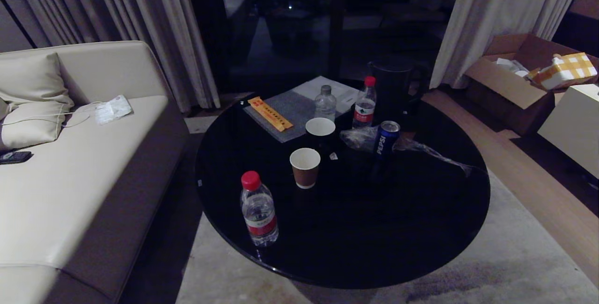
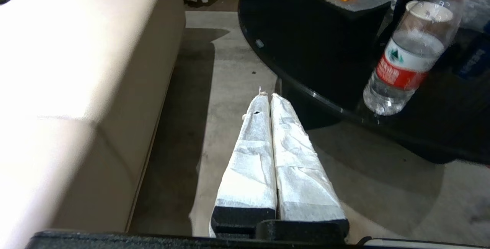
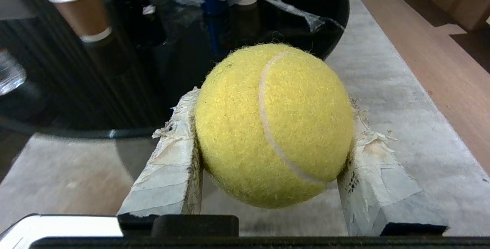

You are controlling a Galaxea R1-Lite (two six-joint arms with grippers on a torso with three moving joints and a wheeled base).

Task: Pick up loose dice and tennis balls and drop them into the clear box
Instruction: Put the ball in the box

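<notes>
Gripping a tennis ball [image 3: 273, 124], the right end effector [image 3: 268, 164] has its two taped fingers [image 3: 172, 168] pinching the ball from opposite sides; the ball sits between the pads, clear of any surface, above pale carpet [image 3: 402, 99] just off the rim of the round black counter [image 1: 374, 229]. The left end effector [image 2: 271, 99] has its white-wrapped fingers pressed together with nothing between them; it hangs over the carpet strip between the beige sofa [image 1: 70, 177] and the counter's edge. Neither arm shows in the head view.

On the counter, head view: a red-capped water bottle [image 1: 258, 210] stands upright at about 8 o'clock near the rim. A brown paper cup [image 1: 305, 167] stands near the centre, with a dark cup with a white inside [image 1: 320, 131] just beyond it toward 12 o'clock. A grey mat [image 1: 290, 112] carrying an orange strip [image 1: 270, 113] lies at 11 o'clock. A clear-capped bottle [image 1: 325, 103] and a second red-capped bottle [image 1: 364, 105] stand at 12 o'clock. A blue Pepsi can [image 1: 386, 138] stands at 1 o'clock, against crumpled clear plastic film [image 1: 421, 147]. No dice and no clear box can be made out in any view.
</notes>
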